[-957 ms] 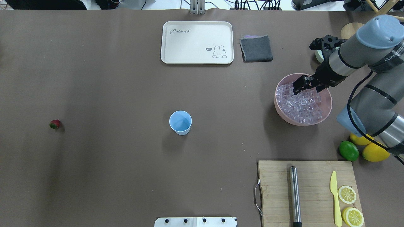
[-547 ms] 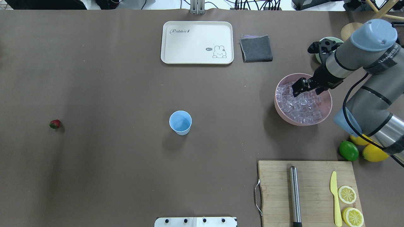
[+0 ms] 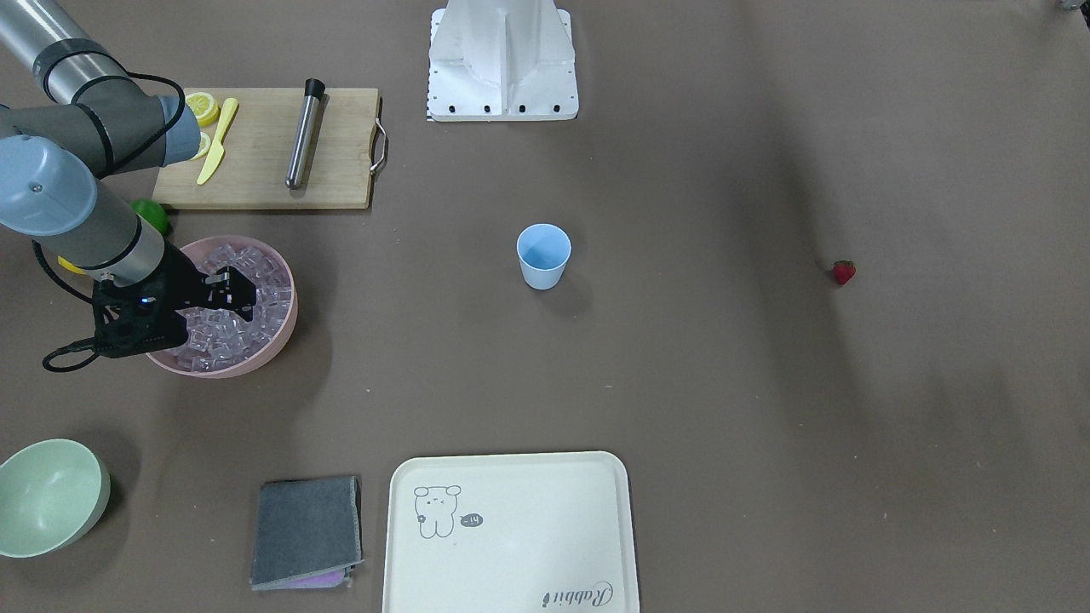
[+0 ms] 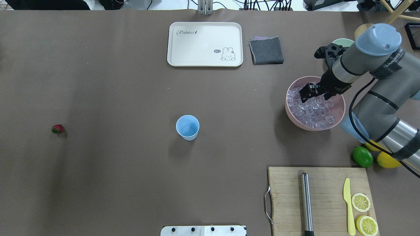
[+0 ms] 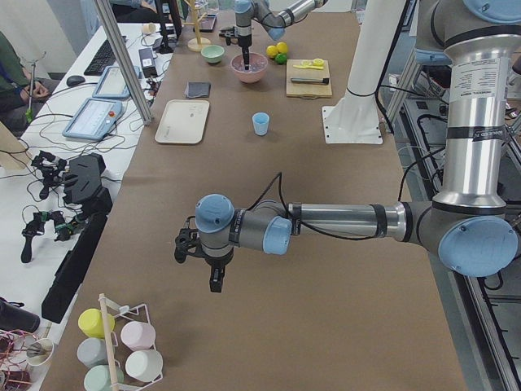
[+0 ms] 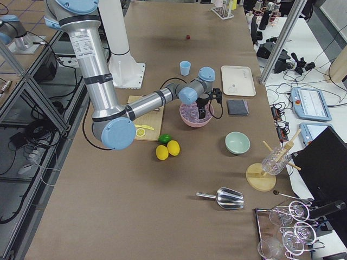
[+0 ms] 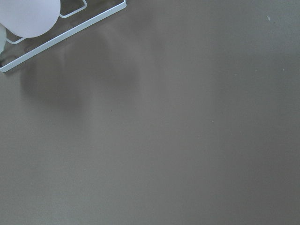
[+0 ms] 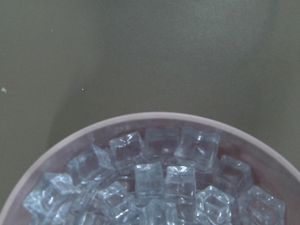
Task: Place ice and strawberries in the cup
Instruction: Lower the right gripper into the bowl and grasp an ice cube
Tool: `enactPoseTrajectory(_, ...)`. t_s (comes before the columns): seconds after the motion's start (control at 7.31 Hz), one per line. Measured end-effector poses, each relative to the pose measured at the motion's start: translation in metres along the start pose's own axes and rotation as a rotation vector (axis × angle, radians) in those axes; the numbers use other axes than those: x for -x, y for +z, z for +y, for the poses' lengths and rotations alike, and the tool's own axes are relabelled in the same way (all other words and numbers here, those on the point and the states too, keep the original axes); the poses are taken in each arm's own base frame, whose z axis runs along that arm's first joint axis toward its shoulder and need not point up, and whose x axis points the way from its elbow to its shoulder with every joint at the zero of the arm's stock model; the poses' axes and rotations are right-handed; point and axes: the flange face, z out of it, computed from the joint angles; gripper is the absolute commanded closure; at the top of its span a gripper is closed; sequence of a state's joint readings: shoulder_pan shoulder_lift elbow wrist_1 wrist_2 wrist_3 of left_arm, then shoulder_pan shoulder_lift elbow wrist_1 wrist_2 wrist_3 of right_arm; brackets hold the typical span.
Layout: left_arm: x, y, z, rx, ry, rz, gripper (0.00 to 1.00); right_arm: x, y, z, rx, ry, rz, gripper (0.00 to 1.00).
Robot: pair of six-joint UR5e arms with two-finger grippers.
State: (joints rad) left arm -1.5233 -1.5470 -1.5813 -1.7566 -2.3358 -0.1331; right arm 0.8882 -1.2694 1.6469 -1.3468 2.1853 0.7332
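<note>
holds the right arm [image 4: 347, 65] over the pink bowl [image 4: 311, 128], right jaws released, tips low at the ice [image 4: 315, 111] heaped inside; cannot tell touching or just above. puts that bowl at 3 o'clock from the cup [image 4: 187, 127], well apart. finds the cup upright mid-counter [image 4: 115, 82]. spots the strawberry [image 4: 57, 128] at 9 o'clock from the cup, well apart. hangs the left arm [image 5: 326, 221] above bare counter near a mug rack [image 5: 122, 350]; cannot tell left jaws released or clenched.

This is a robotics lab. Industrial robot arms [image 5: 342, 220] flank a brown-covered bench [image 4: 115, 98]. Teach pendants [image 5: 88, 120], loose cables [image 6: 282, 116] and aluminium framing [image 5: 122, 61] stand alongside.
</note>
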Motion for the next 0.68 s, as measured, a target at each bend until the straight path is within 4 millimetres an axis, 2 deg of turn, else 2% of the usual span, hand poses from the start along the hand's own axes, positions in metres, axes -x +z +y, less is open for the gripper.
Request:
enactPoseTrajectory(0.27,0.0004,0.0005,-0.0002,0.001,0.000,0.000,0.02,0.0006,0.0028,0.0006,0.004,-0.001,0.002,0.37)
enactPoseTrajectory(0.41,0.0006,0.0007,-0.0001,0.001,-0.001,0.000,0.02,0.0008,0.0030,0.0004,0.004,-0.001,0.002,0.46)
enactPoseTrajectory(0.55,0.0007,0.0007,-0.0001,0.002,-0.002,0.000,0.02,0.0009,0.0034,0.0004,0.005,-0.002,0.002,0.50)
enactPoseTrajectory(0.68,0.0006,0.0007,-0.0001,0.002,-0.002,0.000,0.02,0.0010,0.0033,0.0004,0.005,-0.002,0.002,0.65)
